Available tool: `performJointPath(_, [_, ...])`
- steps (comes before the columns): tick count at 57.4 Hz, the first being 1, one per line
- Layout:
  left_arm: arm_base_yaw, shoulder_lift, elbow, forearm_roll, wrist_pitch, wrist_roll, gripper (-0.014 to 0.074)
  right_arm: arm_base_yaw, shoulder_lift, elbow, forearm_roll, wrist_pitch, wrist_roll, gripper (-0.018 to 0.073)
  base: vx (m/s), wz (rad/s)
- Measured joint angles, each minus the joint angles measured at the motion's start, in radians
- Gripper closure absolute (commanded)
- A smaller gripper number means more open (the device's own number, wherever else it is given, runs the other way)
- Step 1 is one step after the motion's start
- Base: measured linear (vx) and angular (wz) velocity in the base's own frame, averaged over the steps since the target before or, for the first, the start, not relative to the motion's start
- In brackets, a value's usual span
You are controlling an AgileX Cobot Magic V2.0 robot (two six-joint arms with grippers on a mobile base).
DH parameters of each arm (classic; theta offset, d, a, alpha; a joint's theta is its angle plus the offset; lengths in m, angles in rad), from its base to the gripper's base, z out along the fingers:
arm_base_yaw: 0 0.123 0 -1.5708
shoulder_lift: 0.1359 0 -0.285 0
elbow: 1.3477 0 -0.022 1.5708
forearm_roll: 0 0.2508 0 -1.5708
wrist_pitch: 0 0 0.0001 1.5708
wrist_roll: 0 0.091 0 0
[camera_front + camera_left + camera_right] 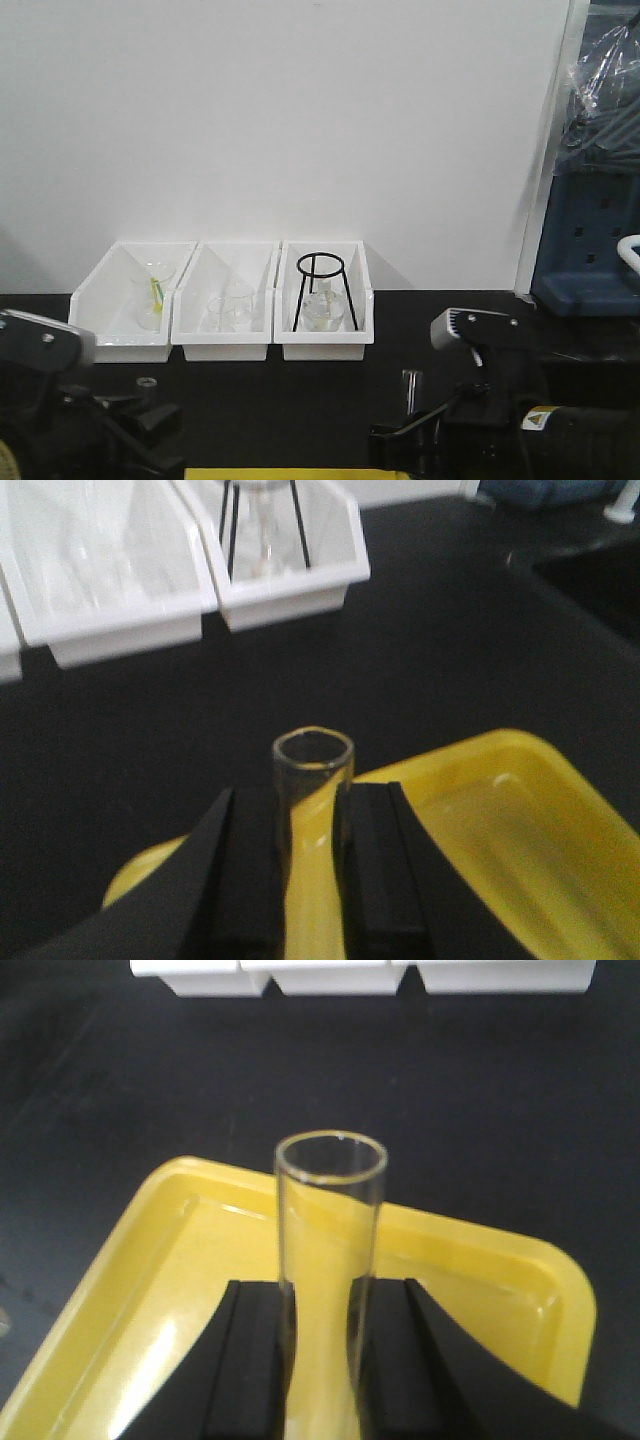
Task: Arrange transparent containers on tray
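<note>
Each gripper holds one transparent container. In the left wrist view a clear test tube (pixel 313 770) stands between the black pads of my left gripper (pixel 312 865), shut on it, over the far edge of the yellow tray (pixel 500 830). In the right wrist view my right gripper (pixel 325 1355) is shut on a second test tube (pixel 330 1210), held above the tray (pixel 180 1260). The front view shows that tube's top (pixel 411 388) above the right gripper (pixel 415 440), and only a strip of tray (pixel 290 473) at the bottom edge.
Three white bins stand at the back against the wall: the left bin (pixel 130 300) with a beaker, the middle bin (pixel 225 300) with clear glassware, the right bin (pixel 322 300) with a black tripod stand (pixel 322 285). The tabletop is black. A blue object (pixel 590 250) stands at the right.
</note>
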Motion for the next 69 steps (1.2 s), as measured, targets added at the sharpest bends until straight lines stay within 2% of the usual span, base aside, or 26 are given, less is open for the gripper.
performJointPath(7, [-0.004,0.127,-0.005,-0.098,0.027,0.000,0.0440,0.014,0.081,-0.019,0.052,-0.006,-0.061,0.0431,0.00,0.00])
performJointPath(13, [-0.004,0.206,-0.005,-0.138,0.040,0.000,0.0434,0.015,0.151,-0.022,0.088,-0.012,-0.073,0.0428,0.00,0.00])
performJointPath(25, [-0.004,0.315,-0.011,-0.150,0.039,0.000,0.0394,0.015,0.269,-0.023,0.105,-0.017,-0.076,0.0419,0.00,0.00])
performJointPath(41, [-0.004,0.398,-0.011,-0.153,0.022,0.000,0.0280,0.015,0.366,-0.027,0.113,-0.006,-0.076,0.0377,0.00,0.00])
performJointPath(49, [-0.004,0.428,-0.011,-0.153,0.022,0.000,0.0237,0.015,0.394,-0.029,0.113,-0.007,-0.076,0.0317,0.00,0.00])
performJointPath(62, [-0.004,0.441,-0.011,-0.153,0.022,0.000,0.0153,0.015,0.400,-0.029,0.113,-0.011,-0.076,0.0143,0.00,0.00])
performJointPath(69, [-0.004,0.441,-0.011,-0.153,0.011,0.000,0.0139,0.015,0.400,-0.029,0.113,-0.016,-0.076,0.0062,0.00,0.00])
